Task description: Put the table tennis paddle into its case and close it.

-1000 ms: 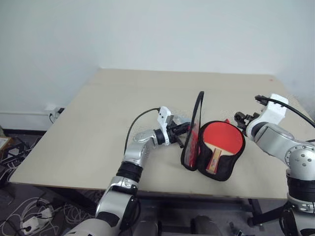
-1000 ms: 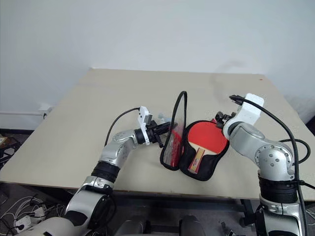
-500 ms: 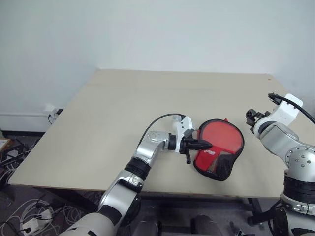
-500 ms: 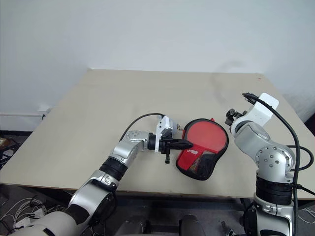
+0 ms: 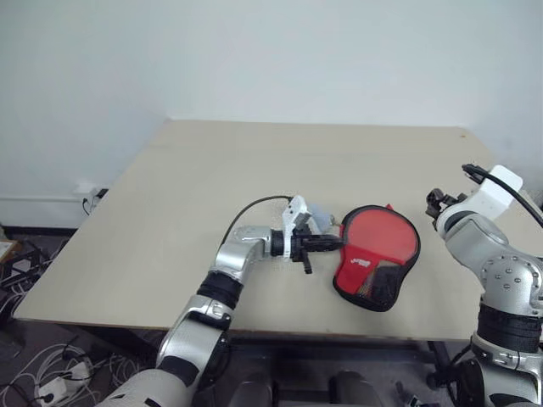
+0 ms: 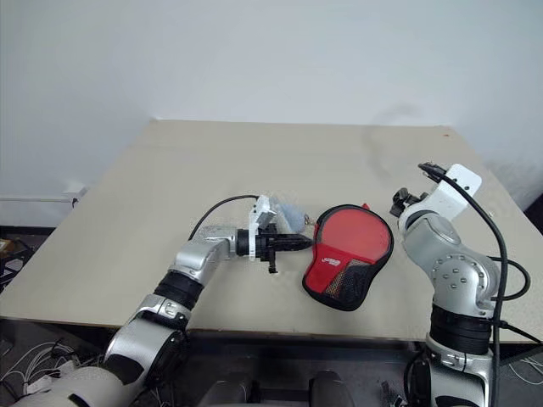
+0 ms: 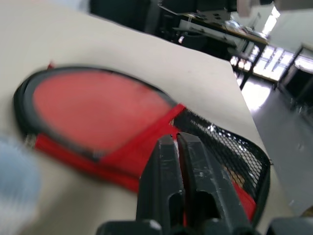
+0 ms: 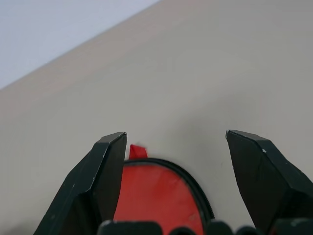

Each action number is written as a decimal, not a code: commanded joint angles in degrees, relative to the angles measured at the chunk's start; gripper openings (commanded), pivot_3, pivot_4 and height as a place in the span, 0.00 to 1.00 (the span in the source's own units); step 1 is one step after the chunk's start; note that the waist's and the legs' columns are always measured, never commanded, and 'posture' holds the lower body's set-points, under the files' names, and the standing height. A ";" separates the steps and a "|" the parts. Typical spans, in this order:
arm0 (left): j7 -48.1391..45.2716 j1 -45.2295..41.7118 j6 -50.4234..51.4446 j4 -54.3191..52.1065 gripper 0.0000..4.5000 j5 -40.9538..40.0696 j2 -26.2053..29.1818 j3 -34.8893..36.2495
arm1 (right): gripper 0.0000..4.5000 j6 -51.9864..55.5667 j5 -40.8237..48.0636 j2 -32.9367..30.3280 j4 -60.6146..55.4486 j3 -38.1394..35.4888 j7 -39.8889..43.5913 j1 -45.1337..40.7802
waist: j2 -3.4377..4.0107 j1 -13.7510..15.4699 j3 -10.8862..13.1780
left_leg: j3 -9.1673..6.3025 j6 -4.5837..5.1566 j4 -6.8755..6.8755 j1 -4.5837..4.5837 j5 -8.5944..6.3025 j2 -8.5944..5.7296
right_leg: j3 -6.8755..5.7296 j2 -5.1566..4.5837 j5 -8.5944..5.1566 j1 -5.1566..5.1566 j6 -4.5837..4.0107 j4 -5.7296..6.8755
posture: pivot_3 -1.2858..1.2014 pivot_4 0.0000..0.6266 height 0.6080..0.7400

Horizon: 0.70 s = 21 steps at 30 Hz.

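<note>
The case [image 5: 379, 270] lies flat on the table near its front edge, with its flap down. The table tennis paddle [image 5: 380, 236] shows red through the clear window, above the black mesh [image 7: 220, 142]. A grey-blue puff [image 5: 319, 215] lies at the case's left side. My left gripper [image 5: 336, 243] lies level at the case's left rim, pointing at it. In the left wrist view its fingers [image 7: 164, 161] are pressed together with nothing between them. My right gripper [image 5: 437, 202] hangs to the right of the case, apart from it. Its fingers [image 8: 110, 156] are spread wide and hold nothing.
The beige table [image 5: 212, 186] stretches bare to the left and behind the case. Its front edge [image 5: 280, 326] runs just below the case. A red tab [image 8: 137, 150] sticks out at the case's rounded end. Cables lie on the floor [image 5: 51, 373] at the left.
The flap, held upright by my left gripper a second ago, now lies flat over the paddle. My left gripper has drawn back left to the rim. My right gripper has moved right.
</note>
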 commanded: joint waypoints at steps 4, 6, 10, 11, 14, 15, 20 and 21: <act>5.71 1.53 18.41 -6.52 0.42 -6.83 0.60 4.83 | 0.79 -0.02 -4.63 2.19 -0.29 -1.07 3.20 -1.27 | 0.02 0.03 0.01 | -0.07 0.00 0.03 -0.01 0.00 -0.01 | -0.05 0.00 0.00 0.01 0.00 0.02 | 0.52 0.00 1.00; 7.43 1.74 22.26 -7.13 0.54 -7.79 0.93 5.58 | 0.79 0.21 -5.58 2.84 -0.33 -1.34 3.82 -1.27 | 0.02 0.00 0.01 | -0.05 0.00 0.03 0.00 0.00 0.00 | -0.04 0.00 0.00 0.01 0.00 0.03 | 0.52 0.00 1.00; 9.93 1.65 29.01 -7.83 0.65 -9.73 1.21 6.65 | 0.79 0.59 -7.20 4.15 -0.42 -1.85 4.82 -1.10 | 0.06 -0.04 0.00 | -0.06 0.00 0.01 0.04 0.00 0.00 | -0.05 0.01 0.00 0.01 0.00 0.06 | 0.52 0.00 1.00; 10.83 1.16 31.29 -7.22 0.65 -10.27 1.03 7.10 | 0.79 0.71 -7.59 4.52 -0.42 -2.04 5.01 -1.09 | 0.06 -0.04 0.01 | -0.06 -0.01 0.00 0.04 0.00 0.00 | -0.05 0.01 0.00 0.00 0.01 0.07 | 0.52 0.00 1.00; 12.74 -0.04 36.60 -5.97 0.65 -11.24 0.61 7.64 | 0.79 1.08 -8.70 5.43 -0.56 -2.54 5.56 -1.19 | 0.08 -0.03 0.01 | -0.07 -0.01 0.01 0.04 0.00 0.00 | -0.06 0.01 0.00 0.00 0.01 0.08 | 0.52 0.00 1.00; 13.13 -0.18 37.48 -5.96 0.65 -11.43 0.59 7.62 | 0.79 1.24 -9.05 5.68 -0.65 -2.71 5.74 -1.24 | 0.08 -0.03 0.01 | -0.06 -0.01 0.01 0.04 0.00 0.00 | -0.05 0.01 0.00 0.00 0.00 0.08 | 0.52 0.00 1.00; 16.10 -2.06 43.35 -4.40 0.65 -12.98 -0.73 9.28 | 0.79 1.89 -10.79 7.04 -1.17 -3.59 6.56 -1.24 | 0.09 -0.03 0.01 | -0.06 -0.01 0.02 0.05 0.00 -0.01 | -0.06 0.01 0.00 0.01 0.00 0.08 | 0.52 0.00 1.00; 16.34 -2.20 43.94 -4.59 0.65 -13.23 -0.94 9.29 | 0.79 1.98 -11.08 7.28 -1.27 -3.79 6.66 -1.22 | 0.10 -0.02 0.02 | -0.07 -0.01 0.01 0.04 0.00 -0.01 | -0.06 0.01 0.00 0.00 0.00 0.08 | 0.52 0.00 1.00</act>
